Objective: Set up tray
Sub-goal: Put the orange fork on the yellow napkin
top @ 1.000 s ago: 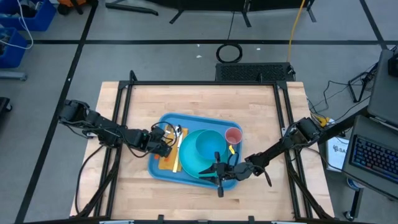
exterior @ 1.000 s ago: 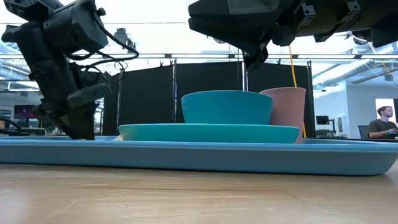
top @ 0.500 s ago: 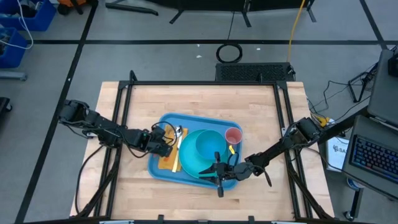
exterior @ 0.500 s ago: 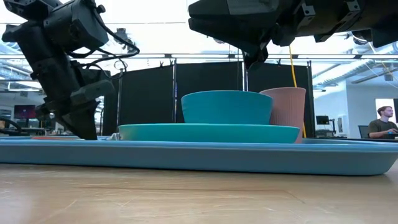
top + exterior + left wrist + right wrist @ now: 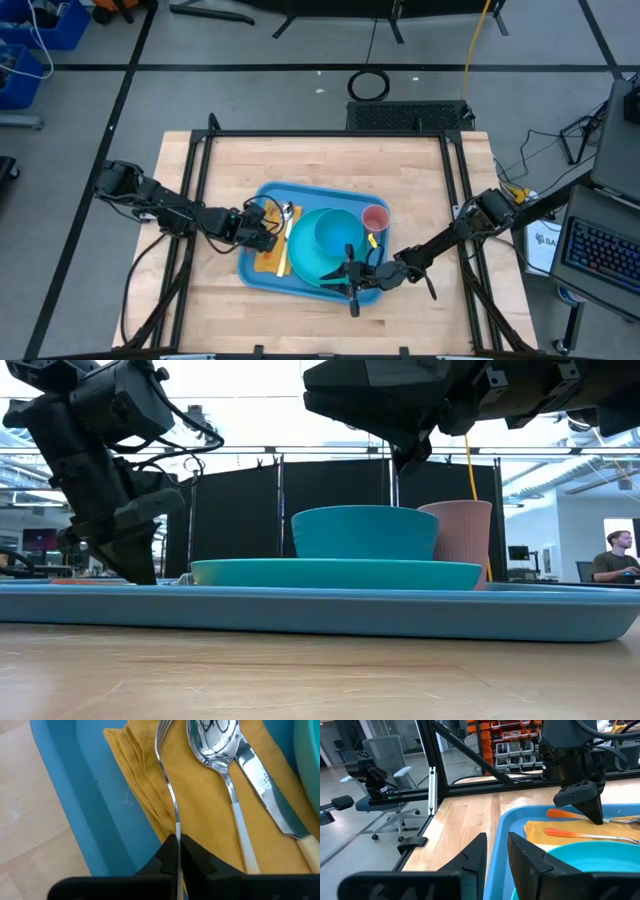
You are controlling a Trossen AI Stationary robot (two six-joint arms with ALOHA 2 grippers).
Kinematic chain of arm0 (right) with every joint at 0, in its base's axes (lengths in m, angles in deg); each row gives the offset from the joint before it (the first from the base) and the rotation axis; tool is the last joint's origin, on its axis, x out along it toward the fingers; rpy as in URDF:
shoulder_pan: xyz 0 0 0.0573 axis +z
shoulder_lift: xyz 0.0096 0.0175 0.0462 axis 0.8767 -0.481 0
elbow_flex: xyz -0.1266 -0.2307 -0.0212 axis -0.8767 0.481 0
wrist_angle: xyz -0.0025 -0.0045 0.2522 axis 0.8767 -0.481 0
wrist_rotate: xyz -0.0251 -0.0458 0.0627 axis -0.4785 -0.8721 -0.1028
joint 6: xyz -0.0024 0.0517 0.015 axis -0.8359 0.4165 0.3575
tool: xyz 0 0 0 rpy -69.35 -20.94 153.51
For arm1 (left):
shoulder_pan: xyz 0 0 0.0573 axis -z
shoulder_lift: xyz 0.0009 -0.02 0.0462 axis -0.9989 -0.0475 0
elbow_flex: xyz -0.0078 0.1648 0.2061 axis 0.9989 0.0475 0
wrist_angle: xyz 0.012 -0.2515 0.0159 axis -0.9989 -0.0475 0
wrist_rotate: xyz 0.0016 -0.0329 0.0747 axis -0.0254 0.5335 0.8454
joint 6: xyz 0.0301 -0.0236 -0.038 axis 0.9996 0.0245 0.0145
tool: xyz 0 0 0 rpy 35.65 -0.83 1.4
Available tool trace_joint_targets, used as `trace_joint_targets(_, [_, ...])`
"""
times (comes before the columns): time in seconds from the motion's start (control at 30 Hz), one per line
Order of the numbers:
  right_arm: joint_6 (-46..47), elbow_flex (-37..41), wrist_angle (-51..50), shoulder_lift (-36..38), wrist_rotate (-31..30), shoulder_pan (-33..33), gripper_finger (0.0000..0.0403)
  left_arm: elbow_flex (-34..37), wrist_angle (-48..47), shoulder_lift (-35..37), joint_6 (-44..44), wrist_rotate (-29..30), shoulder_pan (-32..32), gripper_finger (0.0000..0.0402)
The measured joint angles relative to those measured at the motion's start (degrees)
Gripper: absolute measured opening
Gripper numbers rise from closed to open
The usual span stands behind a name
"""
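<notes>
The light-blue tray lies mid-table and carries a teal plate with a teal bowl, a pink cup and a yellow napkin at its left end. On the napkin lie a fork, a spoon and a knife. My left gripper reaches down to the napkin and is shut on the fork. My right gripper hangs level above the tray's near rim, its fingers a little apart with nothing between them. My left gripper pinches the fork's thin shaft between its two fingers, behind the tines. It comes slanting down from the table's left. The fork stands on its edge, with the tines past the fingertips over the napkin; whether it still touches the cloth I cannot tell.
The plate and bowl stand close to the right of the napkin. Bare wooden table surrounds the tray inside a black frame. In the low view a person sits far behind the table at the right.
My left gripper has shut on the fork while staying over the napkin. The right arm has kept still.
</notes>
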Motion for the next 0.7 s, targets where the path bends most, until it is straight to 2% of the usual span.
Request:
trace_joint_targets(0.2, [-0.18, 0.0, -0.41, 0.0, 0.02, 0.0, 0.007, 0.07, -0.55, 0.86, -0.82, -0.2, -0.05, 0.0006])
trace_joint_targets(0.47, [-1.52, 0.0, -0.4, 0.0, 0.09, 0.0, 0.007, -0.83, -4.13, 6.35, -0.71, -0.88, -2.0, 0.0006])
trace_joint_targets(0.7, [-1.53, 0.0, -0.85, 0.0, 0.11, -0.04, 0.007, -0.92, 0.6, 8.23, -2.64, -1.64, -1.76, 0.0009])
